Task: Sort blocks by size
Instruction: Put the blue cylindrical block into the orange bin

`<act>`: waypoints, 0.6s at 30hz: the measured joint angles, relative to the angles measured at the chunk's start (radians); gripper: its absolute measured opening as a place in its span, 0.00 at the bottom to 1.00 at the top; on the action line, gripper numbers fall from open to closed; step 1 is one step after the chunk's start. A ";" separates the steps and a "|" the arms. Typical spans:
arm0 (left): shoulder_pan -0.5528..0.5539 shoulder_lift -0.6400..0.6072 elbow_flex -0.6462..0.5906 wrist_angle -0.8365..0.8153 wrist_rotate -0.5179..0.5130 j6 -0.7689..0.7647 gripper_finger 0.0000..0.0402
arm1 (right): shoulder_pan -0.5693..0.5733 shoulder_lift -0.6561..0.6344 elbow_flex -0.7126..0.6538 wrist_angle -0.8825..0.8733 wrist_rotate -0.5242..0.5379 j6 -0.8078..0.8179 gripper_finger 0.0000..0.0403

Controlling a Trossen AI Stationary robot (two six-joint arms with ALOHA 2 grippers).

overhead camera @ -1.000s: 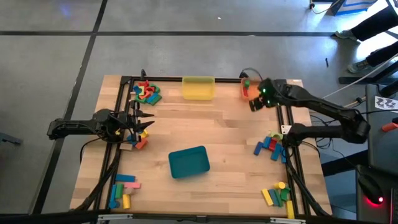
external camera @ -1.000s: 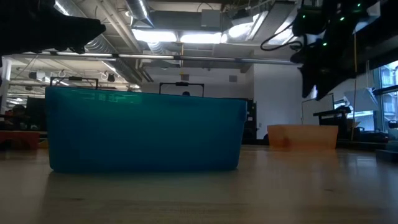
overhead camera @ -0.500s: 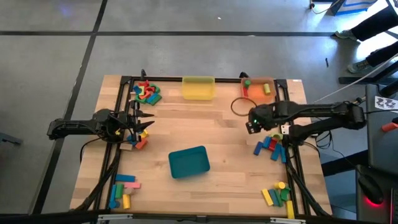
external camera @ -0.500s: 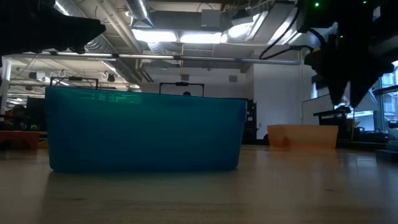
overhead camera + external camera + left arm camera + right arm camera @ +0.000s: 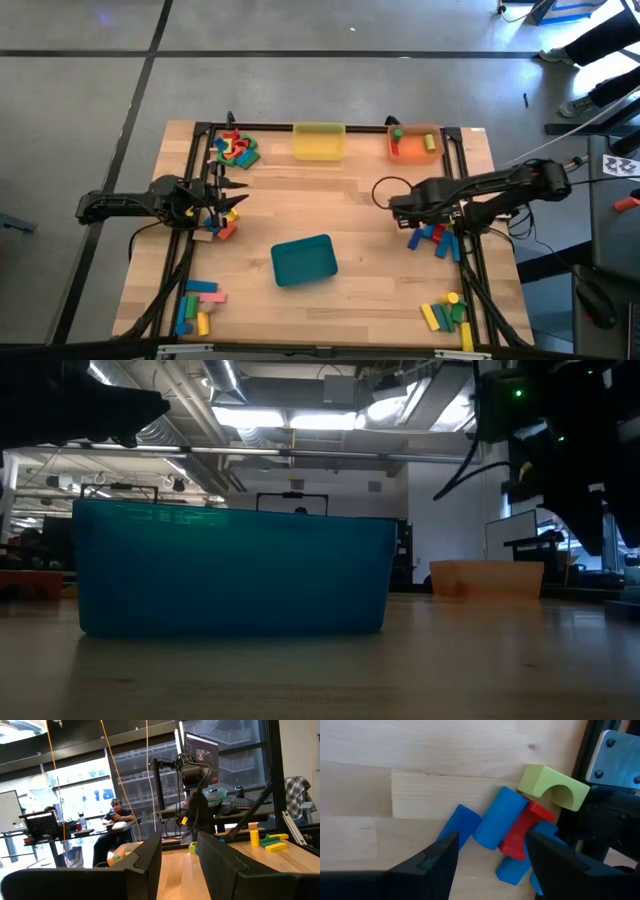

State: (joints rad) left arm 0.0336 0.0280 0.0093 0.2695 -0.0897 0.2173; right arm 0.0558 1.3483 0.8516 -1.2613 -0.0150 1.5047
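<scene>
The blocks lie in several heaps on the table: at the far left [image 5: 233, 148], the left edge [image 5: 222, 224], the near left [image 5: 197, 305], the right edge [image 5: 432, 236] and the near right [image 5: 447, 312]. My right gripper [image 5: 408, 212] is open and empty just above the right-edge heap. Its wrist view [image 5: 490, 862] shows a blue cylinder [image 5: 499, 824], a blue wedge [image 5: 461, 822], a red piece [image 5: 525, 831] and a green arch [image 5: 551, 785] lying on the wood. My left gripper [image 5: 232, 198] is open and empty at the left edge; its wrist view [image 5: 180, 865] shows nothing between the fingers.
A yellow tray [image 5: 319, 140] and an orange tray [image 5: 412, 155] holding a green and a yellow block stand at the far edge. A teal tray [image 5: 304, 260] stands near the middle and fills the low view [image 5: 235, 570]. A black frame rail [image 5: 462, 250] runs beside the right heap.
My right gripper has gone from over the orange tray toward the table's near edge and now stands over the heap of blocks at the right edge. The orange tray, which it covered before, now shows a green and a yellow block in it.
</scene>
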 joint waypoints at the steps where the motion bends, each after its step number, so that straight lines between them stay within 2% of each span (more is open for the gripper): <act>1: 0.000 0.000 0.000 0.000 0.000 0.000 0.28 | 0.000 0.010 0.000 0.004 0.000 0.002 0.57; 10: 0.000 0.000 0.000 -0.015 0.000 -0.001 0.28 | -0.004 0.062 -0.072 0.015 -0.007 0.015 0.57; 18: 0.000 0.000 0.000 -0.019 0.000 0.001 0.28 | -0.004 0.062 -0.131 0.131 -0.018 0.091 0.57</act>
State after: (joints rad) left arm 0.0336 0.0280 0.0093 0.2506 -0.0898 0.2184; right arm 0.0521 1.4105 0.7205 -1.1299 -0.0334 1.5953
